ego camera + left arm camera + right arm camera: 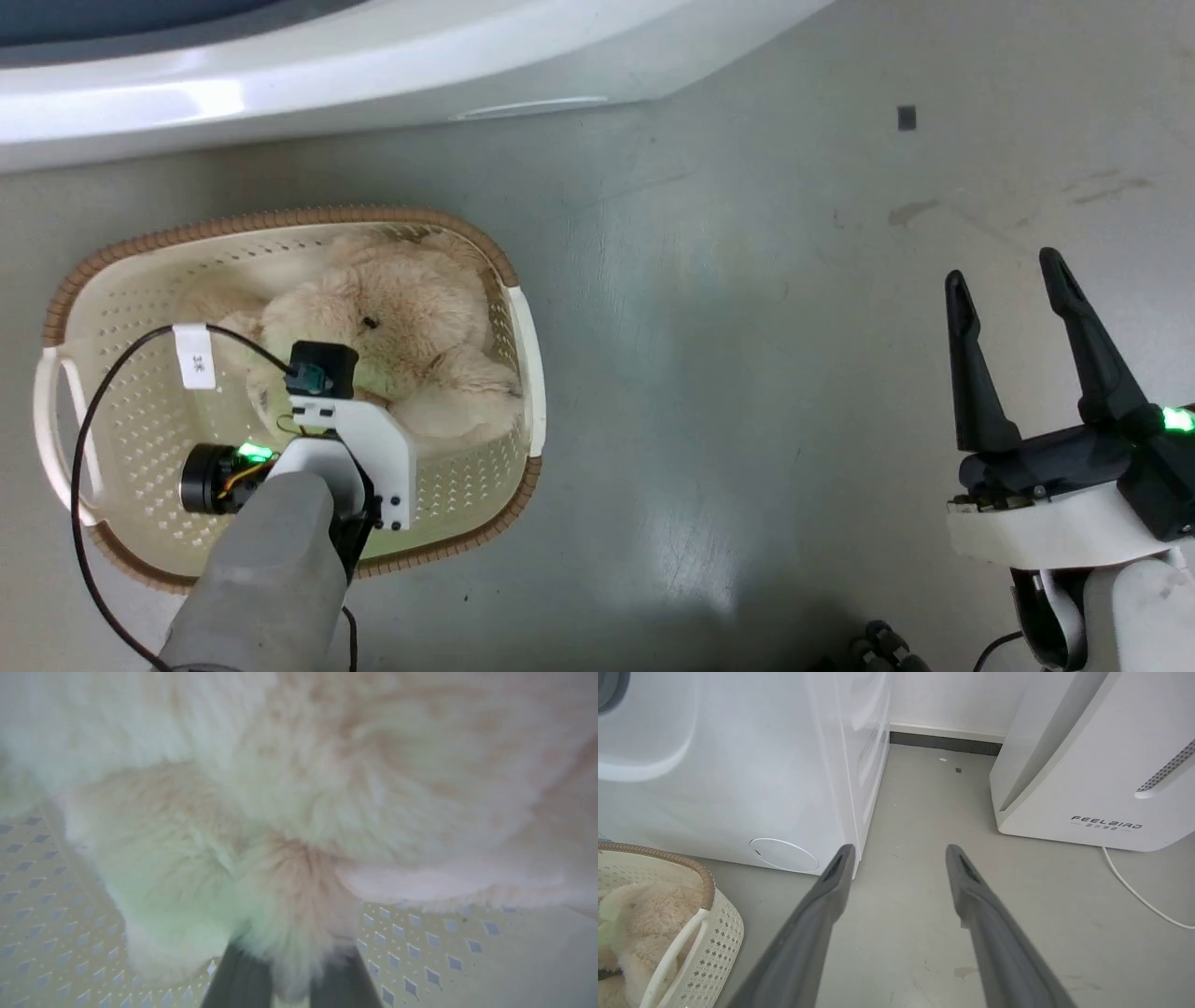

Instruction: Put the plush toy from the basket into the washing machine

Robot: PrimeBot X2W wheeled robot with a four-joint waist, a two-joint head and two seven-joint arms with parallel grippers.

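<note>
Grey floor (747, 373) before the washing machine (280, 93): left gripper (292, 956) pinches the plush toy (401, 317) inside the basket (280, 219); right gripper (1002, 264) hangs spread. Next, likely: lifting it clear.

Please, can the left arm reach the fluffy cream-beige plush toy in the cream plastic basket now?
Probably yes: the cream perforated plastic basket is uncovered, and the left gripper is inside it, jaws seemingly closed on the fluffy cream-beige plush toy.

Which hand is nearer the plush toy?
Left. The left hand is inside the basket, fingers pinching the plush toy; the right hand hangs open over the floor, apart.
</note>
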